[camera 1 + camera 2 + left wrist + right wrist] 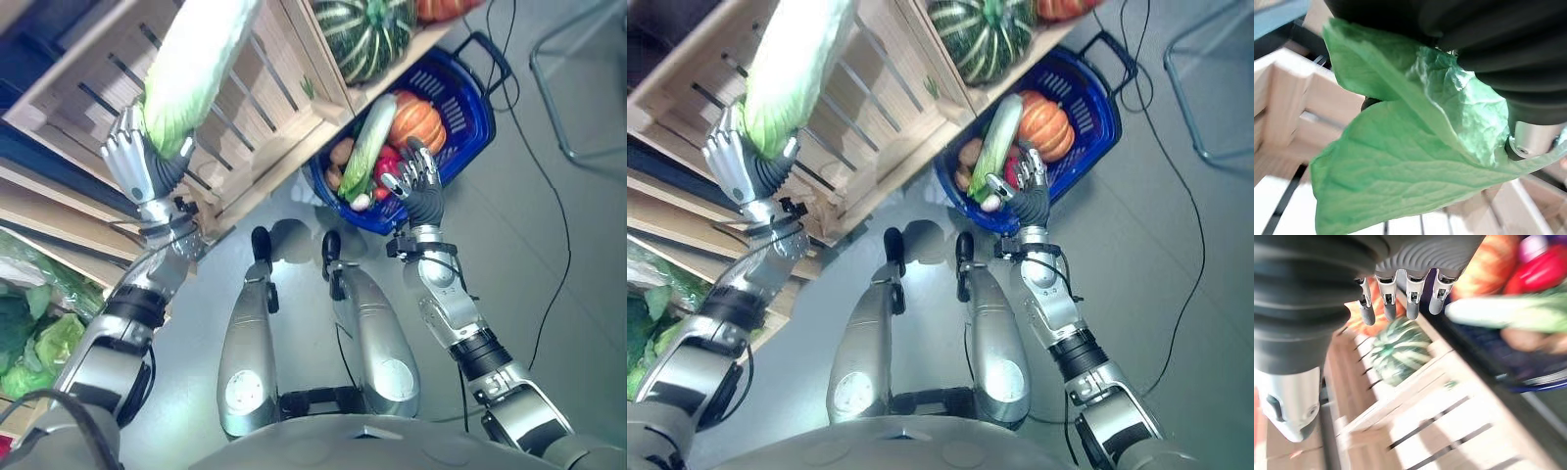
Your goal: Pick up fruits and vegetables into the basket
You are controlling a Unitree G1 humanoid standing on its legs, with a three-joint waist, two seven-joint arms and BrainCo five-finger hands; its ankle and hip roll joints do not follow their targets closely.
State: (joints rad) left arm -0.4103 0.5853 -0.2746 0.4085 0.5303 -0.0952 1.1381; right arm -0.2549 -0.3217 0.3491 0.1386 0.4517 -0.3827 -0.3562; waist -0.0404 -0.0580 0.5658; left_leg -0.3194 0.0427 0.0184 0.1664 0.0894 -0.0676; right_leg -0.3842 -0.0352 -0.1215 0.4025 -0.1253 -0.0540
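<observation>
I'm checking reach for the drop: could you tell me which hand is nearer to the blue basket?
Right. The right hand hovers open at the blue basket's near rim, over its vegetables. The left hand is far off at the wooden crate, gripping a cabbage.

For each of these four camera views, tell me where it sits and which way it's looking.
Left eye view: on the head, looking down at the wooden crate and blue basket; both arms show.
Right eye view: beside it, same scene; the left hand grips a napa cabbage, the right hand hovers open by the basket.
Left wrist view: along the left hand, onto cabbage leaves.
Right wrist view: past the right hand's fingers toward a striped green squash, shared with both eye views.
</observation>
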